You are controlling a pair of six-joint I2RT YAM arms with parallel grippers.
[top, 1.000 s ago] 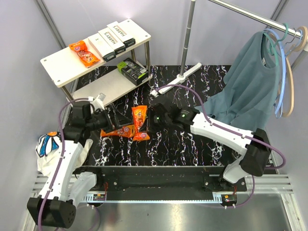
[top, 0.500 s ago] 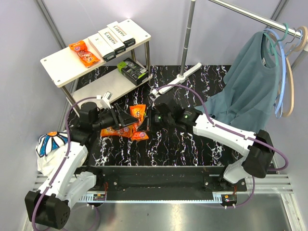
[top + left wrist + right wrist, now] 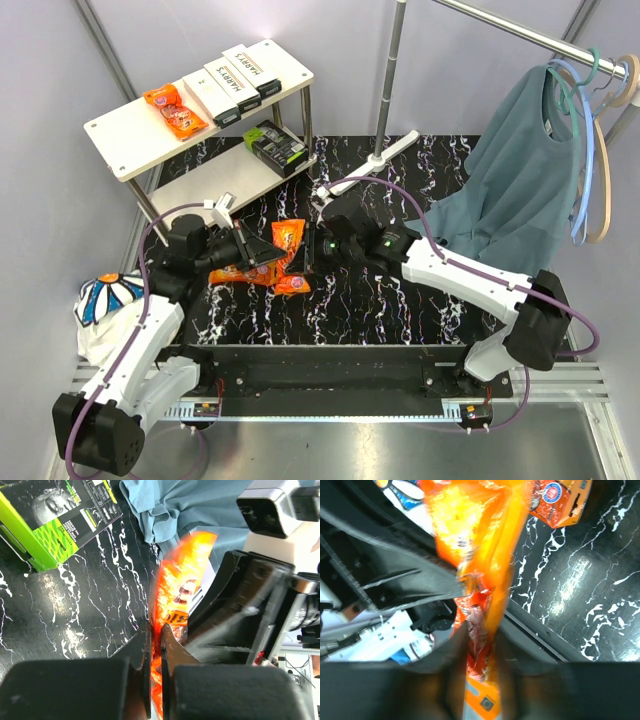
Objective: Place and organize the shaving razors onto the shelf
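The two-level shelf stands at the far left of the bench. On its top board, white HARRY'S boxes lie side by side next to an orange packet (crinkly plastic). A black-and-green pack lies on the lower board. A second orange packet stands upright, pinched by the left hand; the right hand flanks it, grip unclear through blur. A loose orange packet lies flat on the bench below it
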